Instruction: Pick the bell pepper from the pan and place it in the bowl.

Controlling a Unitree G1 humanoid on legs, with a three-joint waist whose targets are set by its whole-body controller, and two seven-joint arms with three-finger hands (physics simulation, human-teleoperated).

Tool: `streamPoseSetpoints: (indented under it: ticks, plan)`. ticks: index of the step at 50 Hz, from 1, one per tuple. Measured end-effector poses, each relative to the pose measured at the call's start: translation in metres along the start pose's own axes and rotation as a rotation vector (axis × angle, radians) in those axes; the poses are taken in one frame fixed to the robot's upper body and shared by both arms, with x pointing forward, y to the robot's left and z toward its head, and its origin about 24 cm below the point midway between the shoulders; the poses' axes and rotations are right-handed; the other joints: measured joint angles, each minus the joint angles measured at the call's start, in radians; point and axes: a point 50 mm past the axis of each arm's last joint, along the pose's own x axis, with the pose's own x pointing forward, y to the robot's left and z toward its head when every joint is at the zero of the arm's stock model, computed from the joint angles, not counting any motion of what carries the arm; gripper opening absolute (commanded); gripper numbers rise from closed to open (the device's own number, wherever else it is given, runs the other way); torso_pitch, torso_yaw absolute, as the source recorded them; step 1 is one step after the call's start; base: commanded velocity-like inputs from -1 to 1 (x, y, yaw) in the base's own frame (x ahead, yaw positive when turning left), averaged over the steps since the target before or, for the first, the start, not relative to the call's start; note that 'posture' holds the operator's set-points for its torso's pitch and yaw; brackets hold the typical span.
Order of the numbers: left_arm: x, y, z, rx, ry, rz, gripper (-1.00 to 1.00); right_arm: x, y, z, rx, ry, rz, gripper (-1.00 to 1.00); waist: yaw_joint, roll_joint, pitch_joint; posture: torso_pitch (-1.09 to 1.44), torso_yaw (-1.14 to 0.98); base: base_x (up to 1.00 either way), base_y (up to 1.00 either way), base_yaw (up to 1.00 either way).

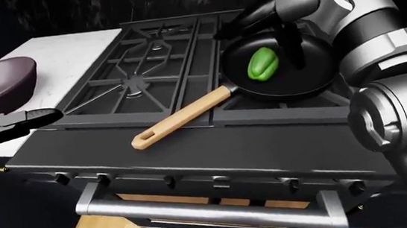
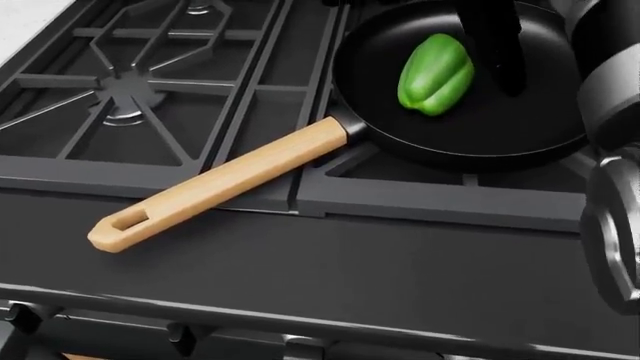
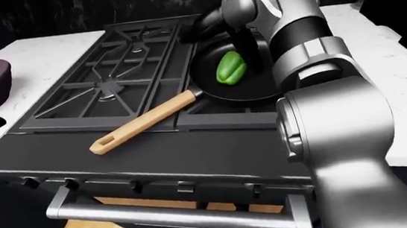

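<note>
The head view is looking steeply down and close onto the stove (image 2: 250, 255) and pan (image 2: 520, 127), while both eye views are looking from farther off, slightly offset sideways, sharing that stove, pan and the white counter (image 3: 54, 47).

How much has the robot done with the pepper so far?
Nothing is finished yet: the bell pepper lies in the pan. Right now the right robot hand hangs over the pan with open fingers beside the pepper, not closed round it. Left to do: grab it, lift it and carry it to the bowl on the counter at the left.
</note>
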Motion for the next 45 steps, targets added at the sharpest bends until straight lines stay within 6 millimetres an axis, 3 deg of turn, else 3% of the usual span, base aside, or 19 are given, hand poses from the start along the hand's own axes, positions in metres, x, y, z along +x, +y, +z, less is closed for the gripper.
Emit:
streamPoseSetpoints:
  ticks: [23,45]
  plan:
    - [-0.002,0.002,-0.002,-0.001,0.002,0.007,1.0,0.012,0.017,0.005,-0.005,-0.027,0.058,1.0,0.0,-0.002,-0.004,0.0,0.0,0.0,0.0,0.0]
    - [-0.002,0.003,-0.002,-0.001,-0.002,0.01,1.0,0.014,0.036,-0.009,0.046,0.024,0.119,1.0,0.001,-0.003,-0.007,0.0,0.0,0.0,0.0,0.0]
